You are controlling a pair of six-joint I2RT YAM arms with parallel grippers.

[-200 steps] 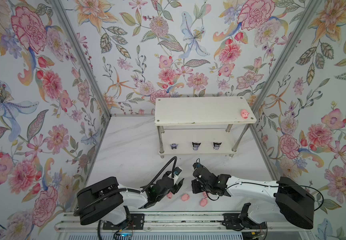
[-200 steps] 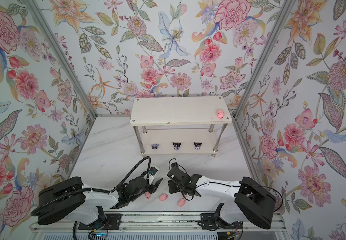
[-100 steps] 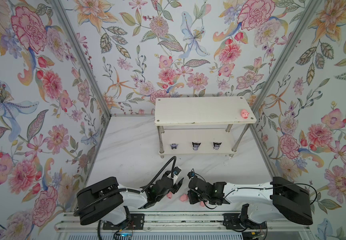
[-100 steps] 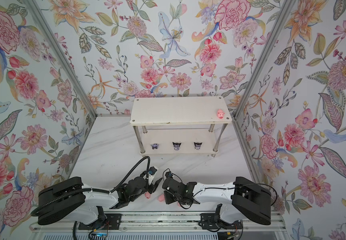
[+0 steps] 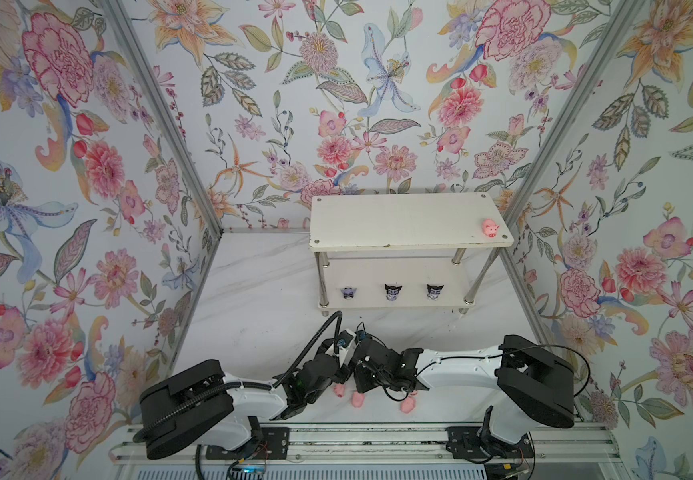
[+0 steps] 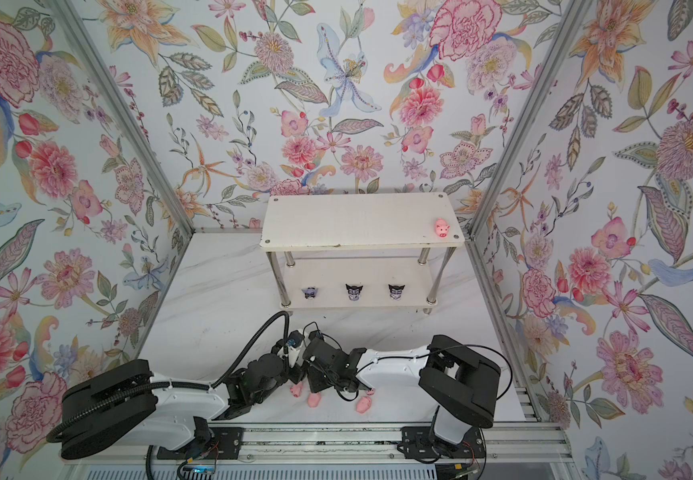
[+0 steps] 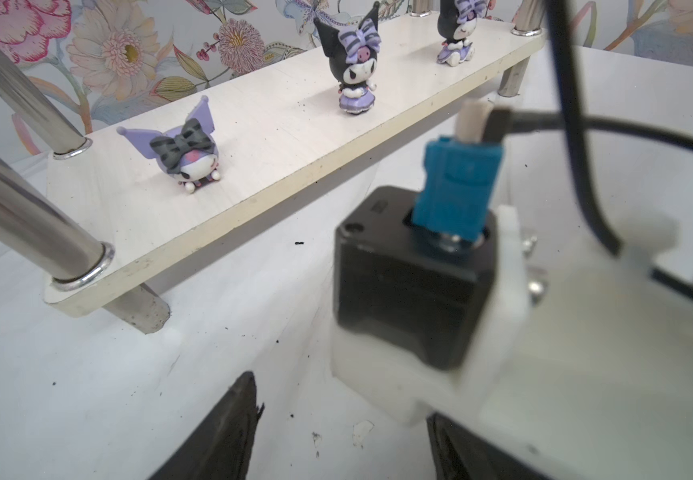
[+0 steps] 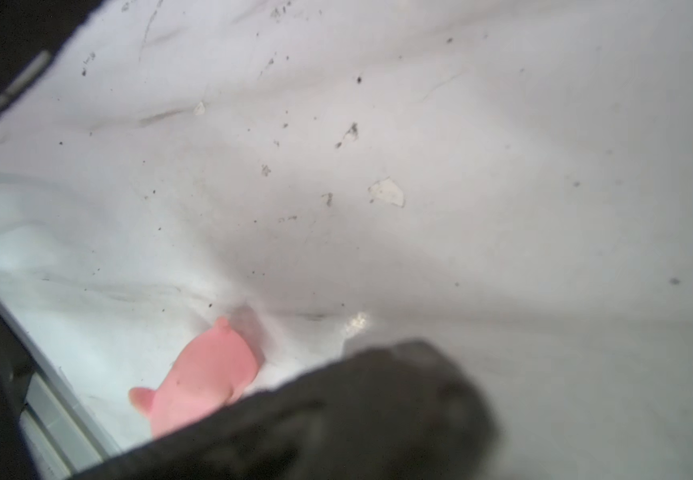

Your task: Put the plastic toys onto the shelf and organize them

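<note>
Right pincer (image 8: 378, 386) hangs low over the near strip of the table (image 5: 253, 316), jaws pressed together. It sits at the middle of the scene, close against the left pincer (image 7: 344, 411). Seen from its wrist, one pig (image 8: 207, 374) lies on the table just beside the tip, partly hidden behind a dark finger (image 8: 419, 374). I cannot tell whether they touch.

Over on the left pincer the fingers (image 7: 232, 428) stand spread, with bare table between them. It points toward the far side, where the shelf (image 5: 398, 216) stands, and the right arm's wrist camera (image 7: 411, 282) sits close in front of it.

In both top views three pigs lie apart along the near edge. The left pig (image 5: 339, 390) is just near of the left pincer, the middle pig (image 5: 358, 400) is just near of the right pincer, and the right pig (image 5: 407, 405) is beside the right forearm. A further pink bit (image 5: 413, 392) peeks from under that arm, too hidden to name.

The shelf is well apart from both pincers, far and to the right. One top pig (image 5: 490, 227) stands at the right near corner of its top board, and three figurines (image 5: 393, 291) are spaced in a row along the near edge of its lower board.
</note>
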